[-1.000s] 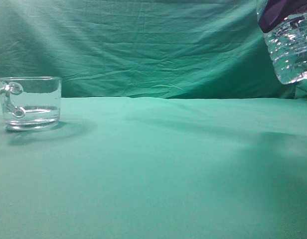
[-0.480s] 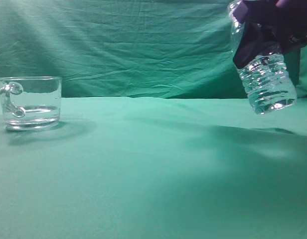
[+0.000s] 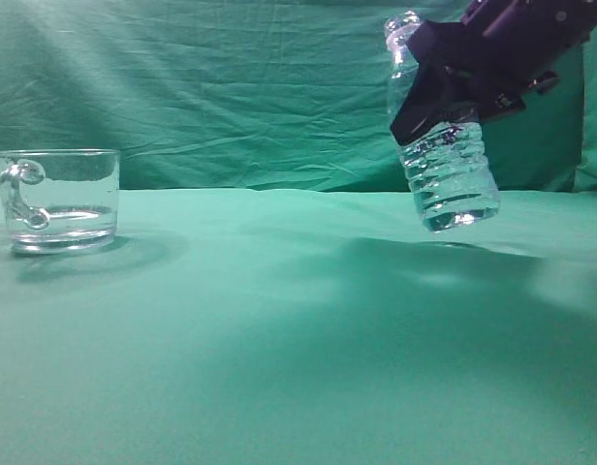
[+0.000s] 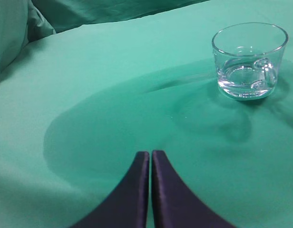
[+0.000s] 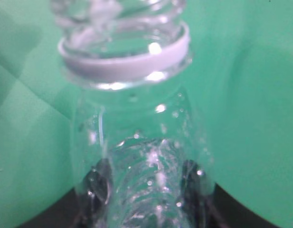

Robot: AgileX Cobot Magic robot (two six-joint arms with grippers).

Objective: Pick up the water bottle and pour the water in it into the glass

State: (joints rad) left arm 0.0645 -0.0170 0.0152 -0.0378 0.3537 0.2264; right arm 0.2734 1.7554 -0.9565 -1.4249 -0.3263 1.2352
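Left gripper (image 4: 150, 159) is hovering with jaws pressed together, holding nothing, near the desk's left side. The glass (image 3: 58, 200) is standing by the far left edge. Right gripper (image 3: 452, 95) is clamping the water bottle (image 3: 438, 145), tilted, above the far right area.

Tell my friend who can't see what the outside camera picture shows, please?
The right gripper holds a clear water bottle in the air on the right, tilted a little, with no cap and with water inside. Far to the left, a short glass mug with a handle stands on the green cloth.
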